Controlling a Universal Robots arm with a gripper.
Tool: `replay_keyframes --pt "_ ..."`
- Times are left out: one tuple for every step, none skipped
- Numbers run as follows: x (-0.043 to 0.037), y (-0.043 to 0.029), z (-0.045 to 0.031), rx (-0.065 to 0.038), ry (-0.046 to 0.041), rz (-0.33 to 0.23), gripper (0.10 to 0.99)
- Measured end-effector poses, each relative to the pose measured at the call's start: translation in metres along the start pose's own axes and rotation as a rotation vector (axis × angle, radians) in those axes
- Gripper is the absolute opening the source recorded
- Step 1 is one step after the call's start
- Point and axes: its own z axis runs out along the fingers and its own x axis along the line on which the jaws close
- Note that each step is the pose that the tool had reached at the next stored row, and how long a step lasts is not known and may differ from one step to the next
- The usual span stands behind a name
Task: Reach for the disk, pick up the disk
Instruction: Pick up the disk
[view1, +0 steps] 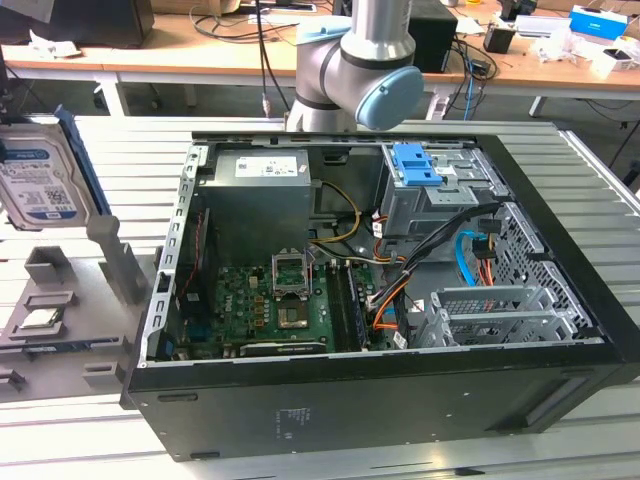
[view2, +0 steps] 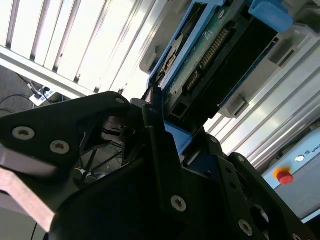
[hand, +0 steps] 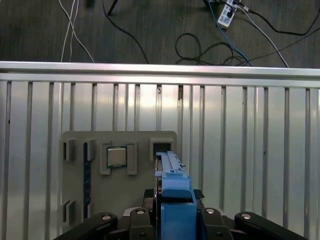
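Between the pincer's (hand: 172, 222) black fingers (view2: 151, 107) sits the disk (hand: 174, 192), edge-on in the first wrist view, with the pincer clenched on its blue rail frame. Beyond the pincer's tip a grey fixture plate (hand: 125, 195) lies on the slatted table (hand: 250, 150), with 1 square chip (hand: 116, 156) seated near the disk's far end. Well apart from the disk, in the exterior view, stands 1 open computer case (view1: 400, 410).

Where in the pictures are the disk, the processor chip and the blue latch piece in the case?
disk (view1: 35, 185), exterior view, on its white-and-blue label.
processor chip (hand: 116, 157), first wrist view, middle of its silver top.
blue latch piece (view1: 415, 165), exterior view, its flat middle.
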Motion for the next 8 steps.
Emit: replay_keyframes --pt "-0.0001 0.0 -0.0018 0.0 0.0 0.0 0.365" --pt "-0.0002 -0.0001 -0.0042 0.0 0.0001 0.0 0.365" --pt "-0.0003 -0.0002 -0.0073 0.0 0.0001 0.0 0.365" --pt "-0.0004 -0.0002 -0.0087 0.0 0.0002 0.0 0.365" --pt "-0.0004 -0.0002 -0.0101 0.0 0.0002 0.0 0.365" --pt "-0.0005 -0.0003 -0.0118 0.0 0.0002 0.0 0.365" --pt "-0.0005 -0.0003 -0.0132 0.0 0.0002 0.0 0.365" --pt "-0.0006 -0.0003 -0.0147 0.0 0.0002 0.0 0.365"
